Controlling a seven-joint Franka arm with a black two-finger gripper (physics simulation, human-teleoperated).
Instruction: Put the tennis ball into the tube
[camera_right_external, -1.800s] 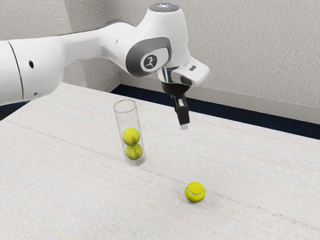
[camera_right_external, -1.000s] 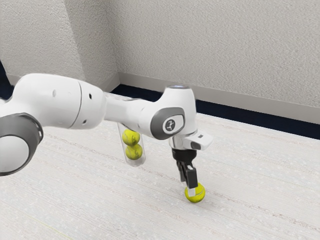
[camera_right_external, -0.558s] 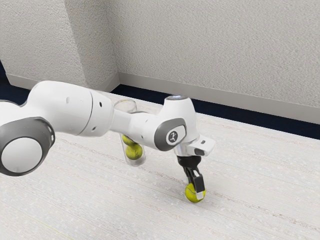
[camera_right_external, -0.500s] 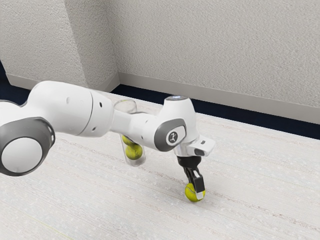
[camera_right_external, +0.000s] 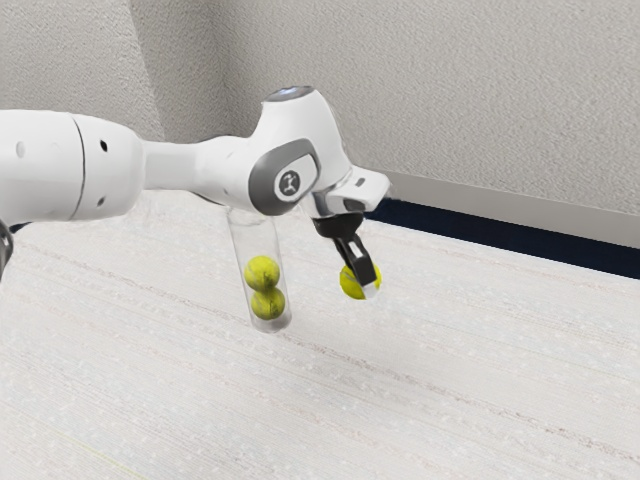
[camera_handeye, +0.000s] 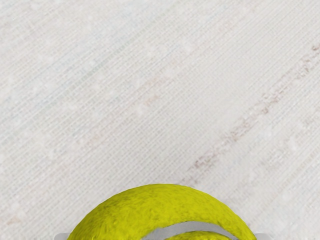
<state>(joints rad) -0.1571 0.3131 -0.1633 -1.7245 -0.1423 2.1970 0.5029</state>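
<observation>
Rough plaster wall and a dark strip of floor lie behind a pale, streaked tabletop in the exterior view, where the clear tube stands with two stacked tennis balls inside and room above them. Its upper end meets the outline of my arm, so I can't quite make out how clear the mouth is. On the tube's side toward the exterior view's right, my black two-finger gripper is closed on the loose tennis ball, holding it above the table, outside the tube. The wrist view has the ball's fuzzy yellow curve and grey seam, with a pale fingertip at one flank and its partner at the other. That is the right hold: opposite sides, near the widest part, where a round thing has least reason to squirt out. It should handle as light and springy, the felt giving good friction, so a moderate squeeze ought to do; it is hardly fragile. Carrying it over the mouth comes next, I judge, centred before letting go, since fingertips beside the ball could knock the rim and tip the tube.
</observation>
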